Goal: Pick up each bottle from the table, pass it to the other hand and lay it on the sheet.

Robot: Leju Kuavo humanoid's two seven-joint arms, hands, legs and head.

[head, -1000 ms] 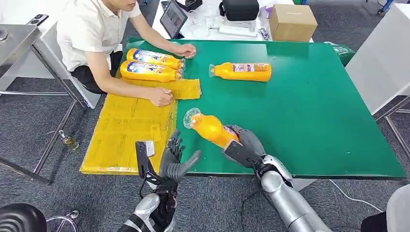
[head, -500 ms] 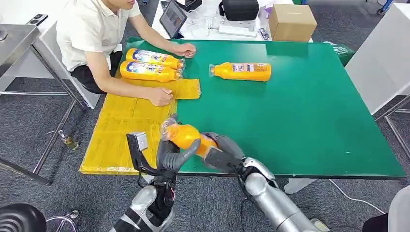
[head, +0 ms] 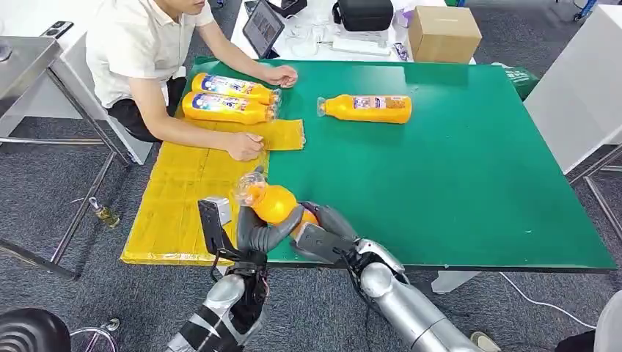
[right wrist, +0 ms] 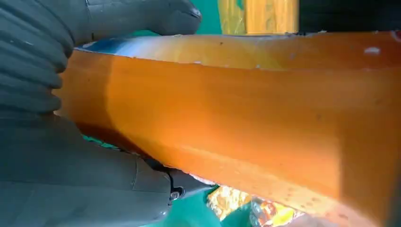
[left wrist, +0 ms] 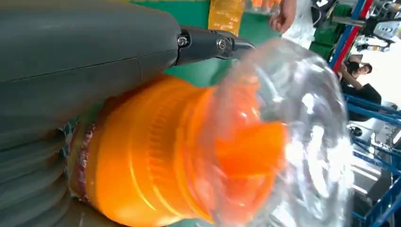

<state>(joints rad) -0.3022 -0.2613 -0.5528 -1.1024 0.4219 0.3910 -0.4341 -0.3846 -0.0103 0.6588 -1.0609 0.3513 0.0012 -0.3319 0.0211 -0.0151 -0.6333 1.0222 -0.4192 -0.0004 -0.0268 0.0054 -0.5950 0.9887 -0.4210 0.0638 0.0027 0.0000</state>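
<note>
An orange bottle [head: 276, 204] with a clear cap is held over the table's front left edge, cap pointing toward the yellow sheet [head: 176, 209]. My right hand [head: 323, 236] grips its body, and my left hand [head: 261, 232] is open against its shoulder. In the left wrist view the bottle [left wrist: 156, 156] lies against my left hand [left wrist: 71, 56]. In the right wrist view my right hand [right wrist: 42, 142] clasps the bottle [right wrist: 246, 109]. Two more orange bottles [head: 226, 88] [head: 224, 108] lie on the sheet's far end. Another bottle [head: 367, 108] lies on the green table [head: 455, 176].
A person sits at the table's far left, one hand [head: 282, 75] by the bottles on the sheet, the other hand [head: 244, 147] pressing the sheet. A cardboard box [head: 443, 33], a tablet [head: 262, 28] and a black case [head: 364, 13] stand beyond the table.
My right hand has carried the bottle left and toward the front edge. My left hand has risen and is open against the bottle's shoulder. The person has barely moved.
</note>
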